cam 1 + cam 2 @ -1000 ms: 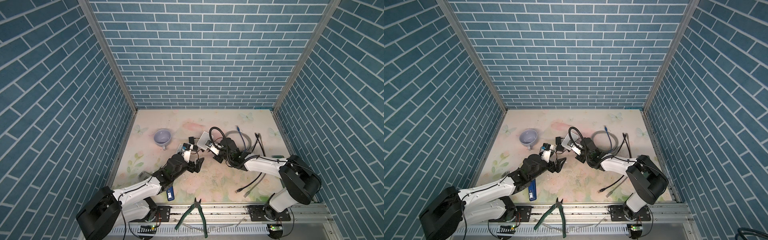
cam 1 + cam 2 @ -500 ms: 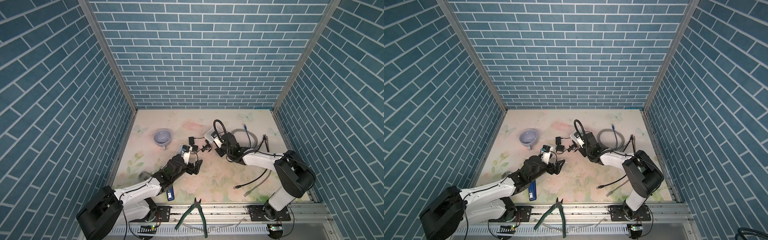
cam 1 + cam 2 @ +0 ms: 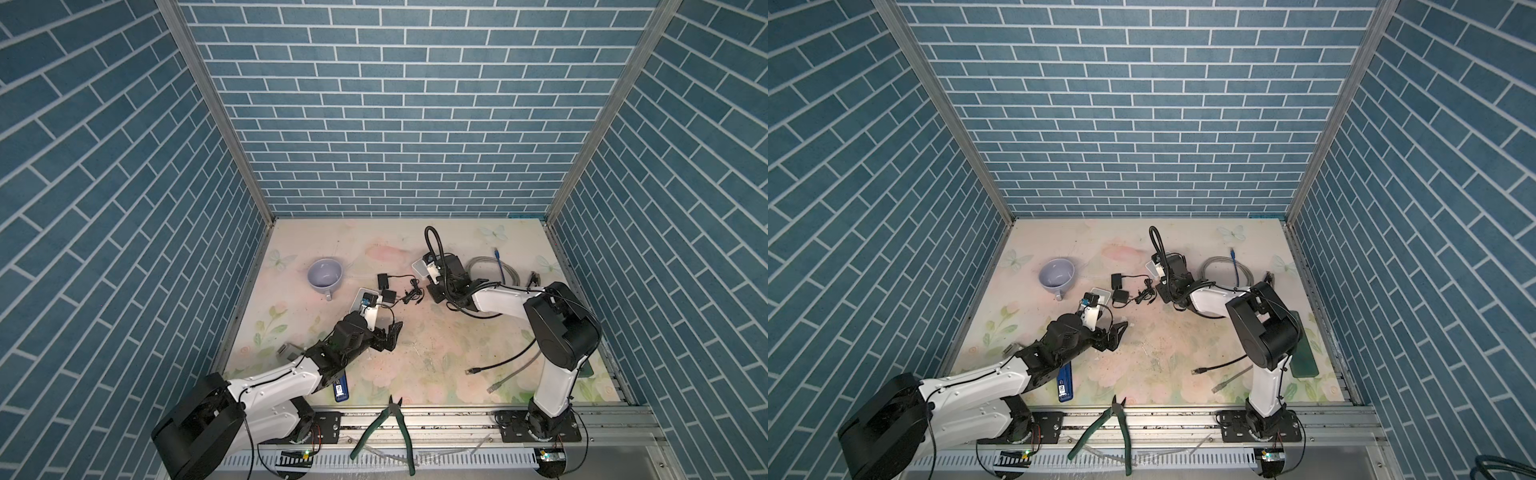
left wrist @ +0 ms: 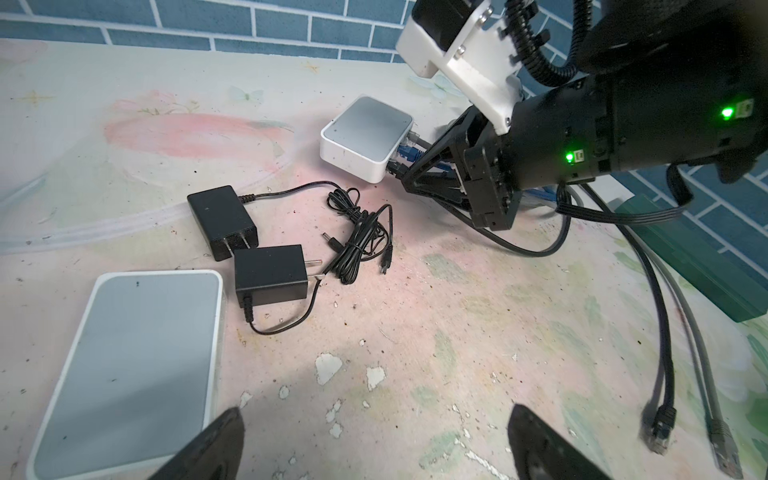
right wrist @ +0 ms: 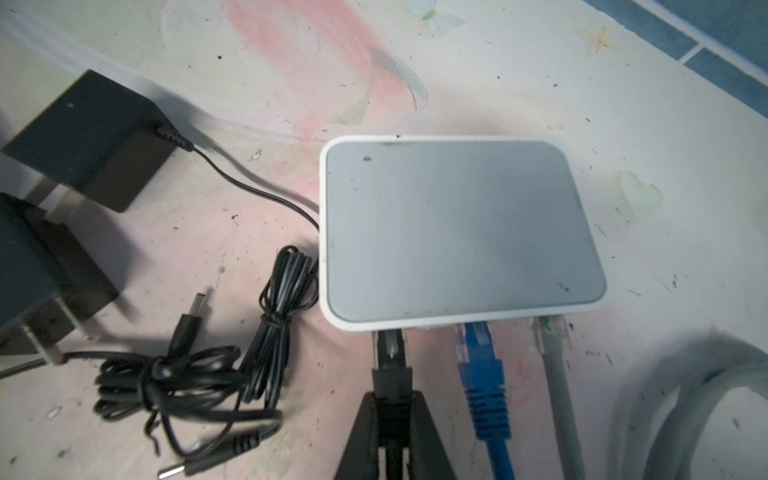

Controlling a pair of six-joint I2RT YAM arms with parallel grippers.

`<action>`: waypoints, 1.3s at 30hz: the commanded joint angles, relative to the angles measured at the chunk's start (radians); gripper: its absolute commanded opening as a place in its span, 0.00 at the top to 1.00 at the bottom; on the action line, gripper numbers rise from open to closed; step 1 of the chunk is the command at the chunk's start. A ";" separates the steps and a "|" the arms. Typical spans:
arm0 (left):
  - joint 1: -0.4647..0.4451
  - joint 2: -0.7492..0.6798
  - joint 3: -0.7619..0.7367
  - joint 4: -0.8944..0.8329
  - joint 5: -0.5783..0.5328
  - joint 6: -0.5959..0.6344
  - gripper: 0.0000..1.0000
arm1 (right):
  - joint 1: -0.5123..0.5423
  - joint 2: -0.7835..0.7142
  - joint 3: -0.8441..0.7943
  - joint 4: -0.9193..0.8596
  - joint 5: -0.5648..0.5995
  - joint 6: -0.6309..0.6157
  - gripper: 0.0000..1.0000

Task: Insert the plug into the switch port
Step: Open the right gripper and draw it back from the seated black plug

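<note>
The right end effector (image 5: 392,405) grips the plug (image 5: 390,353), tip against the switch (image 5: 457,228). The left end effector (image 4: 374,432) is open.

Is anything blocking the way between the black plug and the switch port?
Nothing visible does. The black plug, gripped in the right tool, has its tip at the edge of the switch. The blue plug and grey plug sit in ports beside it, off its path.
</note>
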 commanded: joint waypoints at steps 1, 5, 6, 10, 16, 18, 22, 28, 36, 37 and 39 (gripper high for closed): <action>0.006 -0.026 -0.014 -0.025 -0.032 0.005 0.00 | -0.005 0.032 0.059 -0.029 -0.005 0.067 0.90; 0.007 -0.052 -0.027 -0.036 -0.046 0.013 0.00 | -0.006 0.054 0.064 -0.034 -0.014 0.072 0.86; 0.006 -0.058 -0.027 -0.043 -0.048 0.014 0.00 | -0.007 0.057 0.064 -0.033 -0.021 0.072 0.85; 0.006 -0.064 -0.023 -0.071 -0.062 0.024 0.00 | -0.008 0.065 0.062 -0.032 -0.038 0.075 0.77; 0.008 -0.068 -0.023 -0.074 -0.074 0.025 0.00 | -0.008 0.018 0.034 -0.015 -0.048 0.071 0.63; 0.008 -0.069 -0.023 -0.074 -0.077 0.027 0.00 | -0.009 -0.007 0.022 -0.016 -0.053 0.069 0.60; 0.008 -0.069 -0.024 -0.076 -0.074 0.031 0.00 | -0.008 -0.068 -0.014 -0.020 -0.075 0.057 0.59; 0.008 -0.069 -0.026 -0.092 -0.074 0.037 0.00 | -0.010 -0.132 -0.061 -0.058 -0.171 0.039 0.61; 0.008 -0.062 -0.029 -0.079 -0.080 0.049 0.00 | -0.009 -0.111 -0.093 -0.080 -0.240 0.060 0.65; 0.008 -0.060 -0.026 -0.079 -0.080 0.050 0.00 | -0.009 -0.105 -0.097 -0.075 -0.238 0.062 0.65; 0.008 -0.057 -0.023 -0.083 -0.079 0.055 0.00 | -0.009 -0.097 -0.103 -0.057 -0.241 0.063 0.65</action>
